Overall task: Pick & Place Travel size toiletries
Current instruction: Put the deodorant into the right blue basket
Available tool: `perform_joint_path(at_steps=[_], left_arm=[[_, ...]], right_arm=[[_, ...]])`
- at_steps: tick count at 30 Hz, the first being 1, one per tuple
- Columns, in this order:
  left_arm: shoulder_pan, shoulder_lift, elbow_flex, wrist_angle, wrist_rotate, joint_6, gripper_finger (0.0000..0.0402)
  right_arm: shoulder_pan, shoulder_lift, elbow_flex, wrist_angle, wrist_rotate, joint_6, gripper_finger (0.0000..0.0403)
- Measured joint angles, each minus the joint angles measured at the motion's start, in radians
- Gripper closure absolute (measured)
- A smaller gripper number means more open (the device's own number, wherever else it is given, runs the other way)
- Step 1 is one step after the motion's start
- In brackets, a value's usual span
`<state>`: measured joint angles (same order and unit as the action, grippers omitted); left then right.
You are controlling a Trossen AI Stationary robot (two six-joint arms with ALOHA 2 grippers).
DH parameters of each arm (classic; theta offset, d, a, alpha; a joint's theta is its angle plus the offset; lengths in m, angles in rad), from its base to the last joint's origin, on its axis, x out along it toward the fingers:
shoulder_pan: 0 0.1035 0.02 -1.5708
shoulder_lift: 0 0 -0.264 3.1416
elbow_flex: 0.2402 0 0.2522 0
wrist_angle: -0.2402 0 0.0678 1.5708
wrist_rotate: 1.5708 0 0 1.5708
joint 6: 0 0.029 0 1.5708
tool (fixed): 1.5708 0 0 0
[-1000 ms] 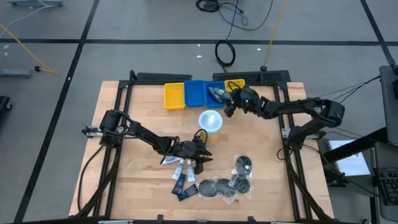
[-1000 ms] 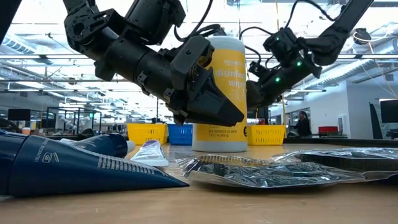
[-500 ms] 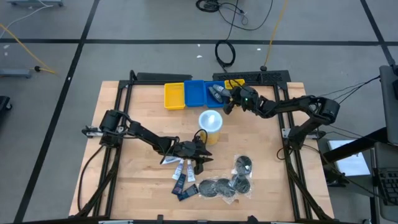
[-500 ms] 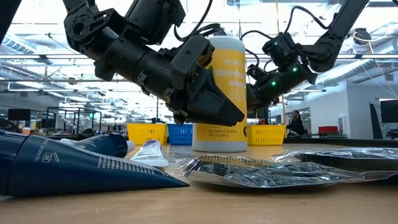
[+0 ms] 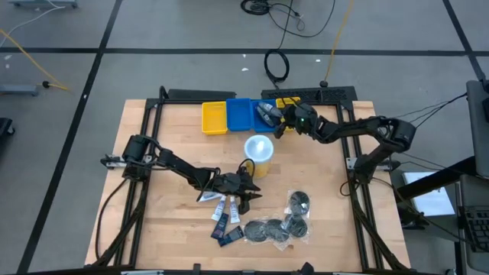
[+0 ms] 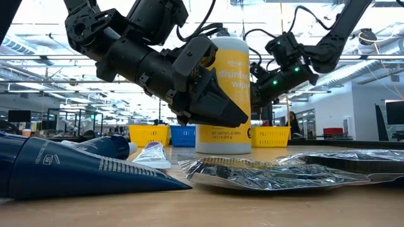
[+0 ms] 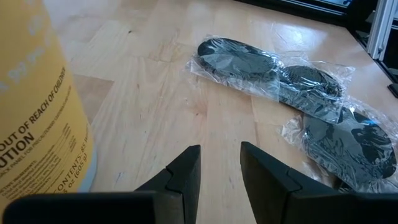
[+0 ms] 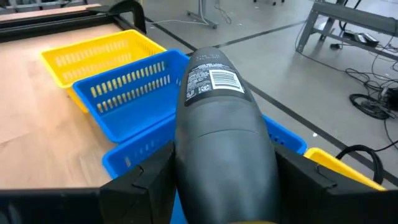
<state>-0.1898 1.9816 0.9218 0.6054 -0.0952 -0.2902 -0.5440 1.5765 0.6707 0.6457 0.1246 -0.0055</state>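
Observation:
My right gripper [image 5: 280, 123] is shut on a dark grey tube [image 8: 217, 118] above the blue bin [image 5: 263, 116] at the table's far side. My left gripper [image 7: 221, 168] is open and empty, low over the wood near the table's middle [image 5: 244, 192]. It hangs beside white and navy tubes [image 5: 222, 214], which lie flat on the table. Round dark packets in clear wrap [image 5: 284, 224] lie flat to its right and also show in the left wrist view [image 7: 280, 74]. My right gripper pinches the dark grey tube by its two sides [image 8: 224, 152] between its two fingers [image 8: 146, 180]. The tube sticks out forward along the fingers, its flat labelled end [image 8: 211, 74] pointing away toward the bins. It is lifted clear above the blue bin.
A yellow canister with a pale lid [image 5: 258, 153] stands upright just beyond my left gripper. A row of yellow [image 5: 215, 118] and blue [image 5: 241, 114] bins lines the far edge, and another yellow bin [image 5: 290, 102] sits behind the right gripper. Bare wood lies on the table's left.
My right gripper has gone a little toward the table's far edge and left with the dark tube, moving farther over the blue bin. The tube stays held and clear.

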Motion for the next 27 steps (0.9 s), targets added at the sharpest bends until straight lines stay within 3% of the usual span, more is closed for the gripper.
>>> perform_joint_path(at_steps=[14,27], left_arm=[[0.001,0.000,0.000,0.006,0.000,0.000,0.0289],[-0.001,0.000,0.000,0.005,0.000,-0.001,0.0289]], right_arm=[[-0.039,0.157,0.062,0.013,-0.021,0.028,0.0191],[-0.030,0.174,0.062,0.038,-0.022,0.003,0.0159]])
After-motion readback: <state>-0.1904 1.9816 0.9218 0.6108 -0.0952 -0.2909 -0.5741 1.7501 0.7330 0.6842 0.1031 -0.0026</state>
